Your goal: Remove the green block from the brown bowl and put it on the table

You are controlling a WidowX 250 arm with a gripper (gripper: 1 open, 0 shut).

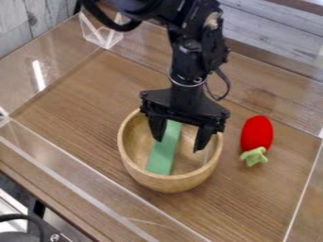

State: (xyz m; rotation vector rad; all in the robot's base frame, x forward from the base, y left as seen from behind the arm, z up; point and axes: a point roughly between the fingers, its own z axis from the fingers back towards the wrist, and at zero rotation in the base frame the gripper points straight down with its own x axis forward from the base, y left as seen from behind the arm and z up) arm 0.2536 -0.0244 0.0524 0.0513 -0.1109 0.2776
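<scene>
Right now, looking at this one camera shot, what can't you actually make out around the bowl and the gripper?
- Upper end of the green block: hidden behind the open gripper; whether its fingers touch the block can't be told.
- Far inner wall of the brown bowl: covered by the gripper.
- Arm base: cut off by the top edge.
- Strawberry toy: too small for surface detail.

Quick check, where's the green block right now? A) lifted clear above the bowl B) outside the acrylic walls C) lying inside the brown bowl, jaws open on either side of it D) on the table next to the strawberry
C: the green block lies slanted inside the brown bowl, with the gripper lowered over it, jaws spread open and not closed on it.
</scene>
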